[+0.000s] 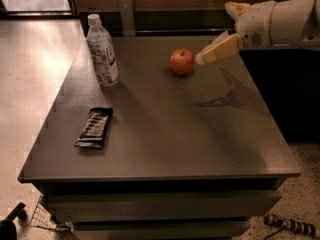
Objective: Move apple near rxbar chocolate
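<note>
Apple (182,61) sits just beside the parted fingers (220,50).

Water bottle (102,51) stands upright on dark table (170,139).

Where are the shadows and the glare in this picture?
Camera view: the gripper, just right of the apple, throws a dark shadow on the table, nearer the camera; a faint shadow runs across the tabletop from the bottle; daylight glares on the floor at far left.
</note>
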Robot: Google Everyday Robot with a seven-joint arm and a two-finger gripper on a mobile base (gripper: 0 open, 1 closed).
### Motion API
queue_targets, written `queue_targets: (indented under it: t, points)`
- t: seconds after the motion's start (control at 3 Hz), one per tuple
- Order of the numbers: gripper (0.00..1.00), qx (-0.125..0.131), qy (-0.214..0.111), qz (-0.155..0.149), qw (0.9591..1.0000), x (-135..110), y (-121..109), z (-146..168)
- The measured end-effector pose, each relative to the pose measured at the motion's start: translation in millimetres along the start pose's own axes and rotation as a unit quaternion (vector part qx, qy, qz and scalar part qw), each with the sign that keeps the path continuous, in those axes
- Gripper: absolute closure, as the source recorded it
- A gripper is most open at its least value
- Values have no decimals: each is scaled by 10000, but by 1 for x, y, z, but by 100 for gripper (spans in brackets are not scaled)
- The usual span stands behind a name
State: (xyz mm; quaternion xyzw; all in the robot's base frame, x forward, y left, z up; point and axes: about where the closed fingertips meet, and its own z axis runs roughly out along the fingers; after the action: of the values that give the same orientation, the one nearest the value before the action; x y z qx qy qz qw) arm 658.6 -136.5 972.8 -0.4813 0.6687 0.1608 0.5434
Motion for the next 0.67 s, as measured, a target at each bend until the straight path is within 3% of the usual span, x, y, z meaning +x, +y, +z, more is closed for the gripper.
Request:
queue_targets:
  t: [0.67]
  points:
    - [0, -254, -27, 341, 9991, 42, -9, 77]
